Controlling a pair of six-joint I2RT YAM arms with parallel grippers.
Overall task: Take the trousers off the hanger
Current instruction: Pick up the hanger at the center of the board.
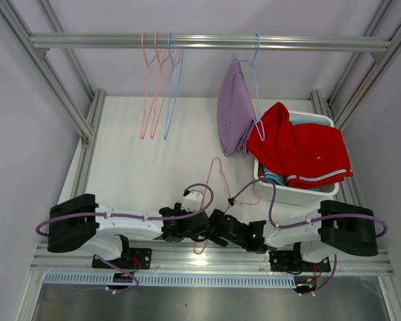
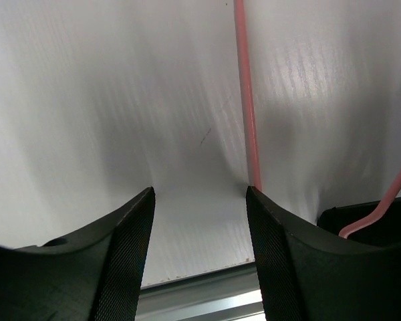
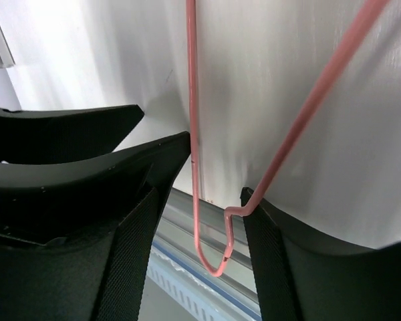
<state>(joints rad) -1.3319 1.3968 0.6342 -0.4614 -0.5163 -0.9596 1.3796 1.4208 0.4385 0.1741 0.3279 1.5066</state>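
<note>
Both end effectors sit released low in the frame: my left end effector [image 2: 200, 190] is beside a bare pink hanger [image 3: 191, 100] lying on the surface [image 1: 134, 167], and my right end effector [image 3: 215, 167] straddles one of its end corners. Red trousers [image 1: 301, 150] drape the basket [image 1: 287, 194] at right. The lavender trousers [image 1: 234, 110] hang from the rail [image 1: 207, 42] at upper centre, but I judge the bare hanger comes next, with my right end effector closing on it.

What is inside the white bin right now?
The red trousers lie on top, spilling over the rim. Some teal cloth shows beneath them. Anything deeper in the white bin is covered.
</note>
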